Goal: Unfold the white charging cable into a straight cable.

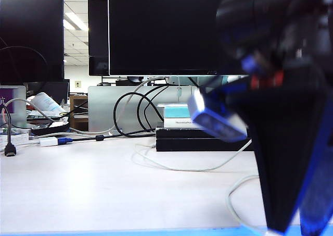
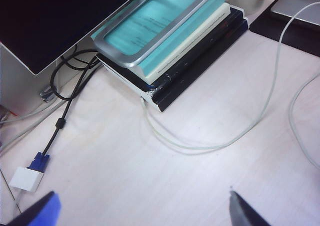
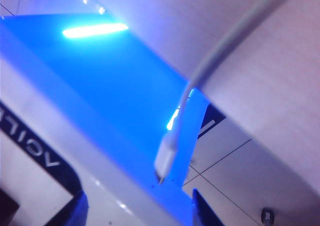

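- White charging cable [image 2: 220, 145]: thin, smooth, round cord, lying in loose curves on the pale wood-grain table [image 1: 78, 189], running from beside the book stack out toward the table's front edge.
- One end of it visible in the right wrist view [image 3: 167, 153]: small flat white plug with a metal tip, hanging over the blue-taped table edge [image 3: 100, 86].
- Right gripper [image 3: 137, 208]: two blue-tipped fingers showing at the frame's margin, apart from each other, plug tip near the gap above them; no pinch visible, so grip cannot be told.
- In the exterior view, right arm [image 1: 291, 158] large, dark and blurred, close to the lens on the right.
- Left gripper [image 2: 145, 211]: spread wide, one blue finger and one dark finger, hovering above bare table, clear of the cord.
- Stack of flat rectangular books [image 2: 190, 41]: two dark ones beneath, pale and teal-covered ones on top, a grey metal monitor foot [image 2: 125, 56] resting on it.
- Thick black cables [image 2: 70, 79], looped, glossy; at least two.
- One white adapter block [image 2: 22, 178], boxy, with a blue plug [image 2: 38, 162].
- At least three dark monitors [image 1: 166, 27].
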